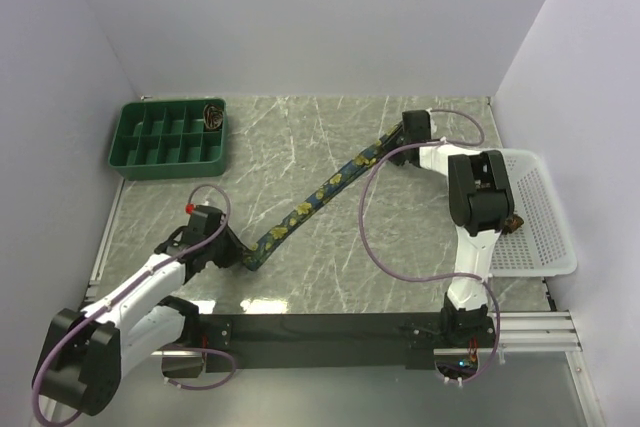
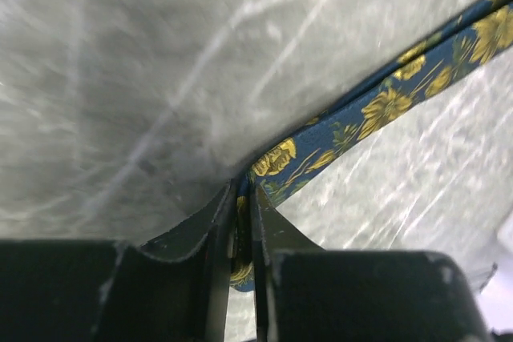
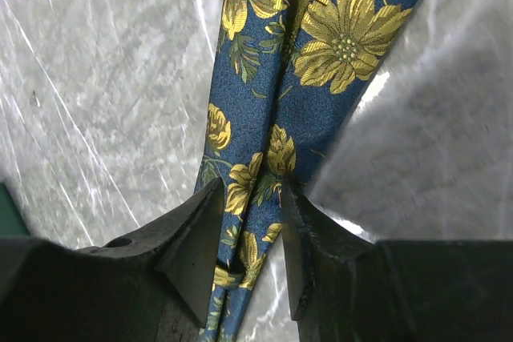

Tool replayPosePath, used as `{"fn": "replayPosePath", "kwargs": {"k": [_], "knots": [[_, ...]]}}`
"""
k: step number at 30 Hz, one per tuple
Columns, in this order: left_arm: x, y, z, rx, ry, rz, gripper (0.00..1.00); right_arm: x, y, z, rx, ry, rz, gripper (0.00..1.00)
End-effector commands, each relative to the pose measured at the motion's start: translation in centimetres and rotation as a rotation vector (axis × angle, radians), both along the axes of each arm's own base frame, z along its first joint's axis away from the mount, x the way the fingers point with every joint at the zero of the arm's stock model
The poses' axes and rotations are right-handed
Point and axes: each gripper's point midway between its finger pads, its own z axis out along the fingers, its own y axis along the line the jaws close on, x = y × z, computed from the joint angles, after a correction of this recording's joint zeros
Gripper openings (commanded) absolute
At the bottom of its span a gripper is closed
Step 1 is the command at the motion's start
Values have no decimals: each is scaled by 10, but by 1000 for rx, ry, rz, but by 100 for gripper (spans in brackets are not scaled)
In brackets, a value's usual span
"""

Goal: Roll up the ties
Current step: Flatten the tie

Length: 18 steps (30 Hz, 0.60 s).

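A dark navy tie (image 1: 320, 192) with yellow flowers stretches diagonally across the marble table. My left gripper (image 1: 240, 255) holds its lower left end. In the left wrist view the jaws (image 2: 244, 190) stand nearly together with the tie (image 2: 385, 106) pinched between them. My right gripper (image 1: 400, 139) is open around the upper right end. In the right wrist view the folded tie (image 3: 321, 38) runs between the jaws (image 3: 250, 186), not gripped. A rolled brown tie (image 1: 212, 117) sits in a far right compartment of the green tray.
The green compartment tray (image 1: 170, 137) stands at the back left. A white mesh basket (image 1: 535, 212) lies at the right edge, partly under the right arm, with something brown (image 1: 512, 220) showing in it. Walls enclose the table on three sides.
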Motion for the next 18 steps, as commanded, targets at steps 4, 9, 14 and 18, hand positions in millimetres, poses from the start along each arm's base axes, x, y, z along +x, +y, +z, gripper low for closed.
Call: {"fn": "replayPosePath", "kwargs": {"k": [4,9,14,18], "knots": [[27,28,22,103,-81,84,18,-6,-13,31,-56,-15,-19,43],[39,36,29,108,-103,98,35,2,-39,68,-210,-75,-42,59],[52,40,57,132,-180,87,84,21,-53,73,-229,-76,-59,61],[62,53,88,202,-273,89,99,34,-59,65,-162,-76,-96,54]]}}
